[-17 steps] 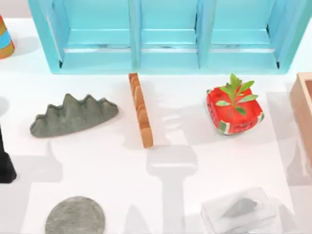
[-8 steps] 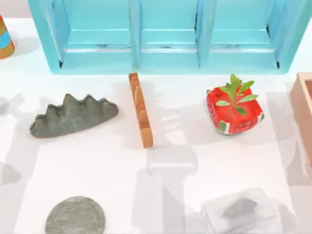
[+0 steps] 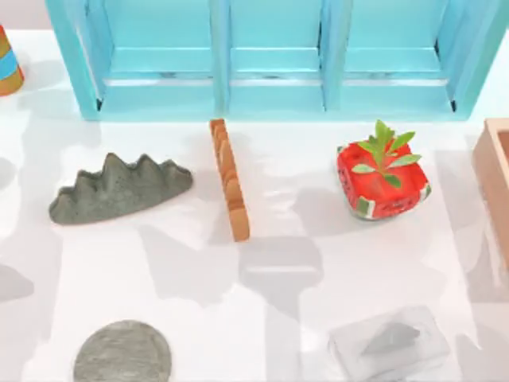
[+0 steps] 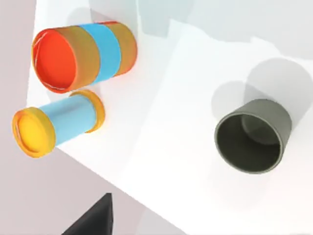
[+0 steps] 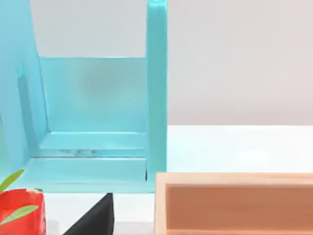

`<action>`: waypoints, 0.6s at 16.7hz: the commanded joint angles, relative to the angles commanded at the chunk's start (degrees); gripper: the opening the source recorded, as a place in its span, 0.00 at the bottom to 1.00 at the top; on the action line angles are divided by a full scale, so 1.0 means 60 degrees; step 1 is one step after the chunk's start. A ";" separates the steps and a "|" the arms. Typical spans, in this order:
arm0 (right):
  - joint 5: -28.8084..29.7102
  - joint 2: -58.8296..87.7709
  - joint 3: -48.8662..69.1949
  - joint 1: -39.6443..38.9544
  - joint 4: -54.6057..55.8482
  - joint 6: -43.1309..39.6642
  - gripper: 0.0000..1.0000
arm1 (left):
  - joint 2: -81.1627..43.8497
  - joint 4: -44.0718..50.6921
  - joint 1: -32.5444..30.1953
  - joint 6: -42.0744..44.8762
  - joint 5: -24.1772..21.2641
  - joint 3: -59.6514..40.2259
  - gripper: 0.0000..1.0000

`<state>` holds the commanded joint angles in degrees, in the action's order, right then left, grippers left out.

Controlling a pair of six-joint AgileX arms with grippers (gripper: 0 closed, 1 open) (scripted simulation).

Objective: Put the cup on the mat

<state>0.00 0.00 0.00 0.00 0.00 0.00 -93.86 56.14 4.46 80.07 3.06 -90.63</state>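
The mat (image 3: 122, 352) is a round, dull grey, speckled circle at the table's front left in the top view. The left wrist view shows the cup (image 4: 252, 142) from above at an angle, upright and hollow, standing free on the white table. A dark corner of my left gripper (image 4: 93, 220) shows off the table's edge, well apart from the cup. A dark corner of my right gripper (image 5: 95, 215) shows near the wooden box at the table's right side. The mat is in view.
A cyan shelf (image 3: 270, 56) spans the back. An orange-and-blue striped cup (image 3: 6, 60) stands back left with a blue-and-yellow cylinder (image 4: 56, 127) beside it. A grey ridged lump (image 3: 119, 189), an orange wavy strip (image 3: 231, 181), a watermelon pot (image 3: 382, 181), a wooden box (image 3: 495, 179) and a translucent slab (image 3: 390, 344) are spread about.
The black part of my left arm seen at the top view's left edge one second ago has left that view. Shadows on the table have shifted. No object has moved.
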 joint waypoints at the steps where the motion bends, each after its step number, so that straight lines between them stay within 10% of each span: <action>1: 0.0000 0.0000 0.0000 0.0000 0.0000 0.0000 1.00 | -0.0774 0.0566 0.0139 0.0622 -0.0014 -0.0677 1.00; 10: 0.0000 0.0000 0.0000 0.0000 0.0000 0.0000 1.00 | -0.5397 0.4148 0.1474 0.4070 -0.0455 -0.4863 1.00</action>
<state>0.00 0.00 0.00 0.00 0.00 0.00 -126.25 81.03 13.30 104.49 0.34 -119.81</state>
